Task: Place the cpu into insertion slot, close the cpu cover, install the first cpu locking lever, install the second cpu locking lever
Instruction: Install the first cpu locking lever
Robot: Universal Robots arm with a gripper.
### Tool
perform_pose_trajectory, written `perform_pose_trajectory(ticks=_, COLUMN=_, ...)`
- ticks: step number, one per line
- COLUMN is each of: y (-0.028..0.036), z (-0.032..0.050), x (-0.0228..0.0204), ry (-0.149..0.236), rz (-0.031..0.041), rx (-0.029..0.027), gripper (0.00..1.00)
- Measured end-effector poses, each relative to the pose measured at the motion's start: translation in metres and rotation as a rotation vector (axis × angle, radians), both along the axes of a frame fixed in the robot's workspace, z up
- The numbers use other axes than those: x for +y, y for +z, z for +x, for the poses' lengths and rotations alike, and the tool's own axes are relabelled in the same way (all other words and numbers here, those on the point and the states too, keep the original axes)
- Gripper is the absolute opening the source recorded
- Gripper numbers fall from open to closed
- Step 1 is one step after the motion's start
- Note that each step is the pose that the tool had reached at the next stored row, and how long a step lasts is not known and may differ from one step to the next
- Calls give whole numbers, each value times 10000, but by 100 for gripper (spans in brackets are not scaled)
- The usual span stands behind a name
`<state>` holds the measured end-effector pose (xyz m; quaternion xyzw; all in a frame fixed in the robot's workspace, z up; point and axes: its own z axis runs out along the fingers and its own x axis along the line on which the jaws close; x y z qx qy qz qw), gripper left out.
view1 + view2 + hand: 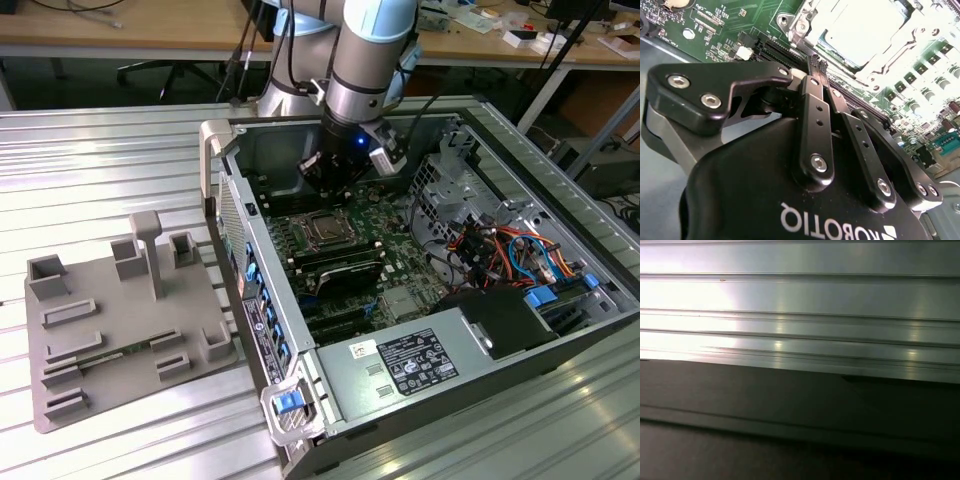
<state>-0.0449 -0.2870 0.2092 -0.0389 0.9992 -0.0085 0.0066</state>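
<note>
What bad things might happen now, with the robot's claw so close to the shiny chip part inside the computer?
1. In the second wrist view the gripper sits shut, its tips right beside the cpu cover. A small slip might scrape the cover or the cpu under it.
2. Tiny parts crowd the green board around the socket, so a sideways nudge might knock them.
3. In the exterior view the arm reaches down between the case walls, so a wide swing might bump them.

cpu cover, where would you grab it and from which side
The cpu cover is a thin frame lying flat over the chip, with no raised body to pinch. It is probably best to grip one outer edge across its thickness, coming from above at a slight slant. Which edge is hinged cannot be told.
</note>
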Motion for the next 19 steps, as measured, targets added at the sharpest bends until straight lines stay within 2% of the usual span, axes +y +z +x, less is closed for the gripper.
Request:
perform_pose_trajectory(ticks=4, y=-31, z=38, x=0, ry=0, rz=0, rx=-2, gripper=11)
perform_pose_trajectory(ticks=11, y=-47, z=41, x=-29, ry=0, rz=0, rx=-1, gripper=11)
perform_pose_trajectory(ticks=19, y=-59, z=48, x=-39, ry=0, rz=-2, rx=3, gripper=11)
